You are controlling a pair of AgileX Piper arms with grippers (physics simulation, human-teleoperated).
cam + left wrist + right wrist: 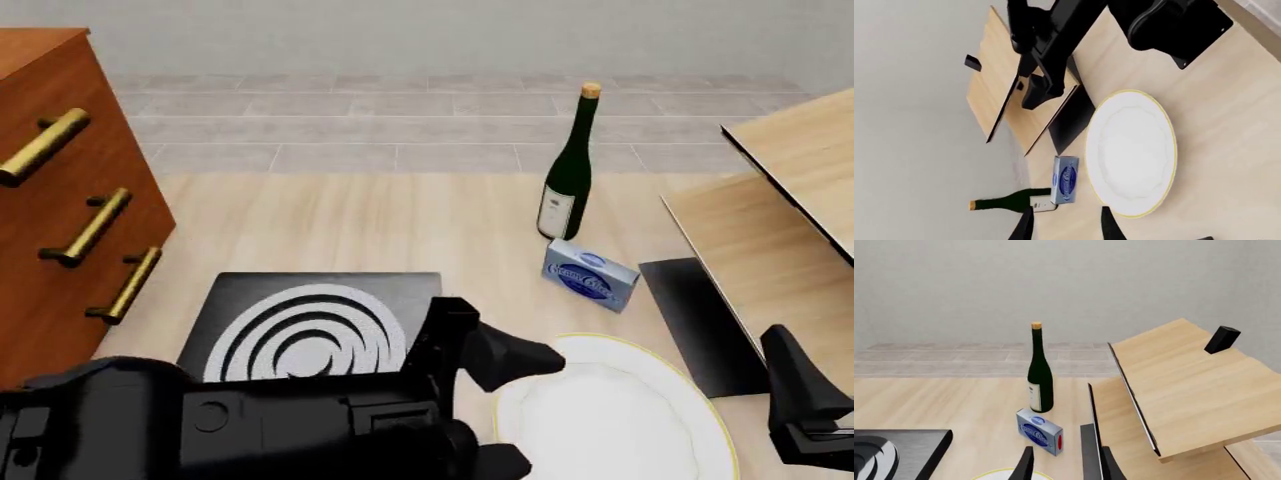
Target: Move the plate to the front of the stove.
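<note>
**Operator:** One plate on the surface — where does it lie?

**Guide:** You will find the plate (627, 410) flat on the wooden surface (400, 220), at the near edge of the front view, just right of the stove (314, 320). The two are close but apart, and your left arm (240, 425) covers the gap and the stove's near edge.

**Operator:** State of each hand?

**Guide:** Your left hand (1066, 225) shows two dark fingertips standing apart, with nothing between them, near the plate's rim. Your right hand (1066, 465) also has its fingertips apart and holds nothing; it sits low at the right side of the surface.

**Operator:** What surrounds the plate?

**Guide:** Beyond the plate you have a small blue box (590, 274), tilted. Behind that, a dark green wine bottle (569, 170) stands upright. A plain black slab (701, 320) lies right of the plate, beside tilted wooden boards (787, 220). A brown drawer cabinet (54, 200) with brass handles stands at far left.
</note>
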